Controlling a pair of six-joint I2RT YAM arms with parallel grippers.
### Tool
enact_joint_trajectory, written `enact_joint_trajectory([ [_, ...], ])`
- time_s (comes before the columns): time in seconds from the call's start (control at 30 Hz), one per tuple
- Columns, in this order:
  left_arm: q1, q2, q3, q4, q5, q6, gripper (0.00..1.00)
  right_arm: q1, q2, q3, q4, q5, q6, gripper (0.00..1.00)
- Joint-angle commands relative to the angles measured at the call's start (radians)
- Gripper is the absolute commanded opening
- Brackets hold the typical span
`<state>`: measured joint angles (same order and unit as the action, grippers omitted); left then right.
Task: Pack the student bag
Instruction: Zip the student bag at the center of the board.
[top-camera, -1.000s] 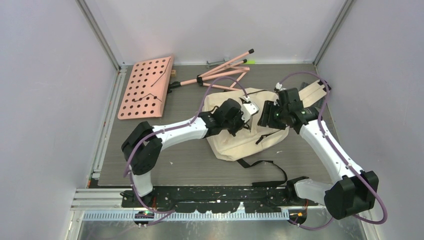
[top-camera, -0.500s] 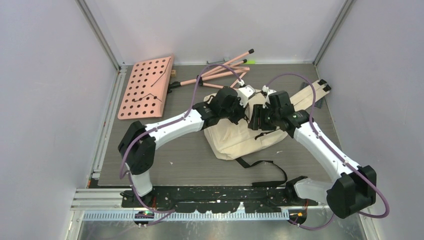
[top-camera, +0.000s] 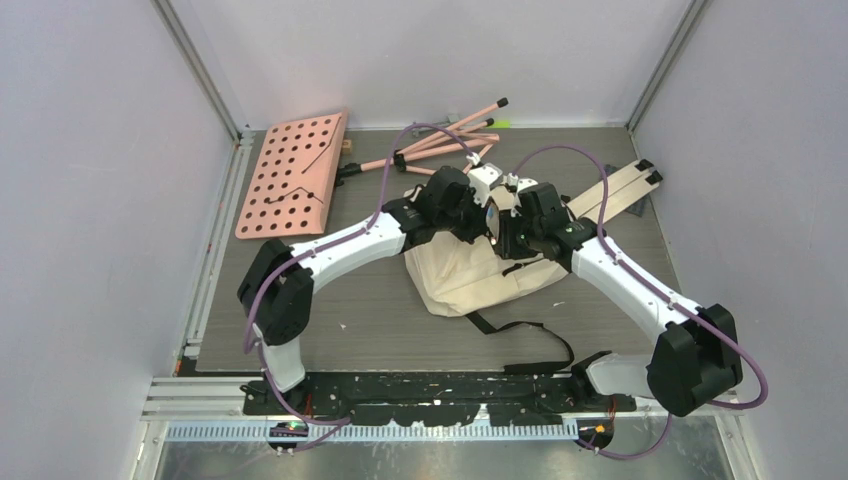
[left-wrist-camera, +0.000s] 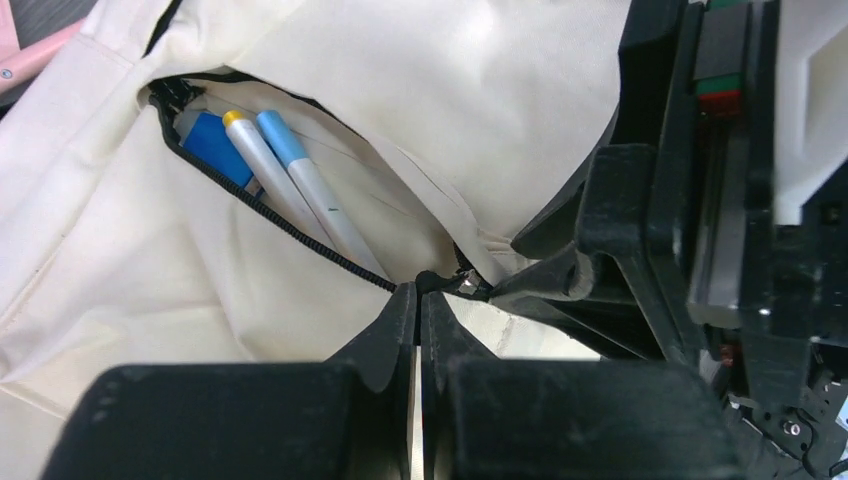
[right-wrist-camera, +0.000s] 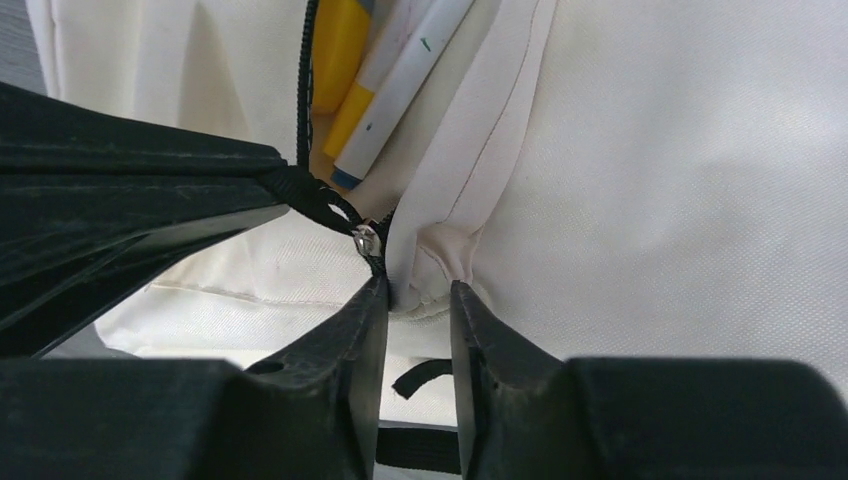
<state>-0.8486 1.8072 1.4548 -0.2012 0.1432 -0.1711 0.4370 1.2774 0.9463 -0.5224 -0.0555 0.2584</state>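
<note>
The left claw (left-wrist-camera: 418, 305) was pressed together on the black cord pull of the zip's slider, right at the corner of the pocket mouth. Over the last second we saw it carried a little toward the far side of the table (top-camera: 380, 330), its grip unchanged and the cloth coming with it. The right claw (right-wrist-camera: 417, 300) was what had really changed. Its jaws had stood wider a moment before and had drawn in around a fold of cream cloth just beside the slider (right-wrist-camera: 366, 238), so that the fold filled the narrow gap between them. We judged this a pinch on the bag, though perhaps not yet at full squeeze. The two claws, apart a second ago, had come nose to nose over the upper middle of the student bag (top-camera: 470, 285), which lay slumped on the table between the arms, its top bunched toward them. The pocket stood partly unzipped, and two markers (left-wrist-camera: 310, 190) lay inside with a blue item beside them. We took this to mean that the filling of this pocket was done and the closing was in hand, with one claw holding the slider's pull and the other gripping close to the slider. We thought the risk was that the right claw had caught cloth in the slider's way, in which case the slider would not run.
</note>
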Motion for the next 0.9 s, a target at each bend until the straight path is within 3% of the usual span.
enact_joint_trajectory([
  [0.0,0.023,-0.010,0.049,0.069,0.006,-0.028,0.00,0.020,0.025,-0.015,0.093,0.100,-0.039,0.18],
  [0.07,0.031,-0.002,0.055,0.073,-0.005,-0.037,0.00,0.024,0.026,-0.009,0.077,0.123,-0.040,0.06],
  [0.13,0.046,0.011,0.065,0.081,-0.005,-0.052,0.00,0.026,0.010,-0.014,0.064,0.135,-0.039,0.02],
  [0.5,0.127,0.158,0.235,0.130,-0.068,-0.069,0.00,0.028,-0.068,-0.036,-0.087,0.110,0.028,0.01],
  [0.87,0.168,0.289,0.418,0.091,-0.196,0.002,0.00,0.028,-0.034,0.001,-0.193,0.108,0.061,0.01],
])
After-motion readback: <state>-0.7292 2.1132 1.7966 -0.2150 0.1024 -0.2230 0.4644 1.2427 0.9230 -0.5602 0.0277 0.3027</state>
